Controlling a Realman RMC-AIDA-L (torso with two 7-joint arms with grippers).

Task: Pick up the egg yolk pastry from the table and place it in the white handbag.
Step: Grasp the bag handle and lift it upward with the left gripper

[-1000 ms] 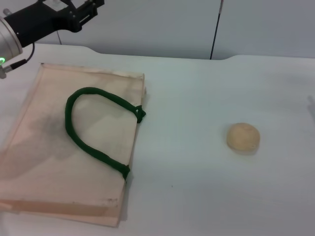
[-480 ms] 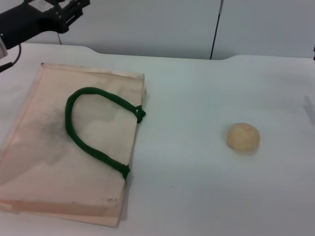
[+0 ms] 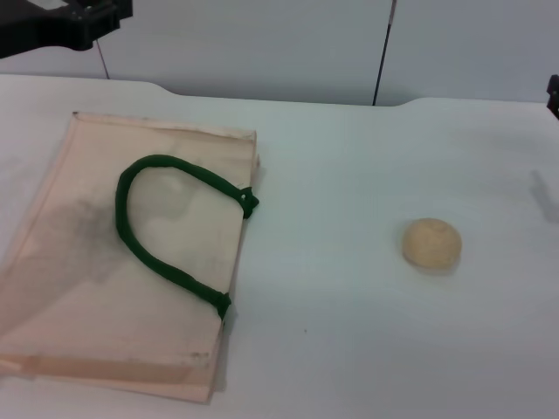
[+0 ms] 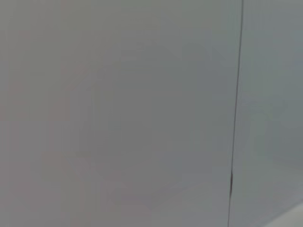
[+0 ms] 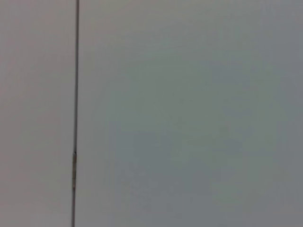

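The egg yolk pastry (image 3: pixel 431 243), a small round pale tan ball, sits on the white table (image 3: pixel 349 332) at the right. The white handbag (image 3: pixel 131 253), a flat cream tote with a green rope handle (image 3: pixel 157 231), lies flat at the left. My left gripper (image 3: pixel 96 17) is high at the top left corner, above and behind the bag. Only a dark sliver of my right gripper (image 3: pixel 554 92) shows at the right edge, well behind the pastry. Both wrist views show only a grey wall.
A grey wall panel with a dark vertical seam (image 3: pixel 382 52) stands behind the table's rounded back edge. Bare tabletop lies between the bag and the pastry.
My left arm has drawn back toward the top left corner, leaving the area above the bag. A sliver of the right gripper has come into view at the right edge.
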